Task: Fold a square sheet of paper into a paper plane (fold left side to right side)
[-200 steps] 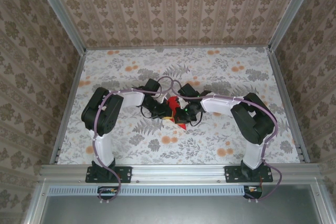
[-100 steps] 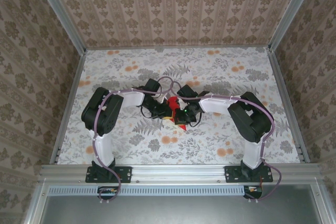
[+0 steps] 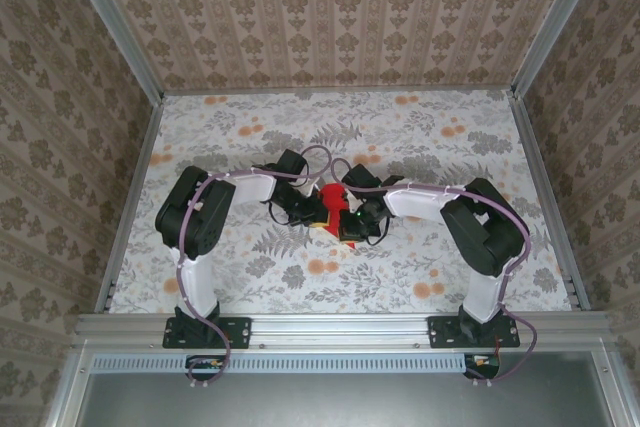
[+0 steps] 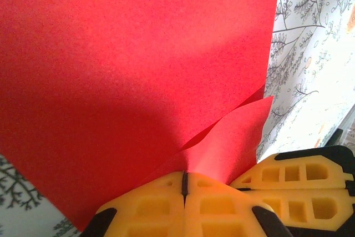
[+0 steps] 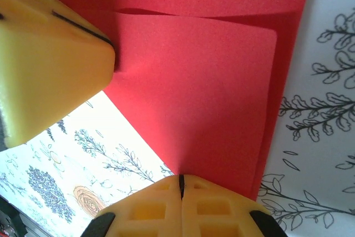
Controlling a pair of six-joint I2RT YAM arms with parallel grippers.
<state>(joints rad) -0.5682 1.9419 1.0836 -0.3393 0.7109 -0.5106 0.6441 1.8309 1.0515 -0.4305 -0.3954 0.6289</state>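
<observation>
The square sheet of paper is bright red and lies between both arms at the table's middle. In the left wrist view the paper takes up most of the picture, with a loose folded layer curling at its lower right. My left gripper is shut on its edge. In the right wrist view the paper lies doubled, one layer set slightly inside the other. My right gripper is shut on its lower corner. The left gripper's yellow fingers pinch the paper's left edge. No dart shape shows.
The table carries a print of grey leaves and orange flowers, walled by patterned panels on three sides. Both grippers sit very close together, the right one's yellow fingers just beside the left's. Open room lies all around them.
The right gripper has shifted slightly back and right with the paper. The red point toward the near edge is still there, and the paper still shows as a patch between the grippers.
</observation>
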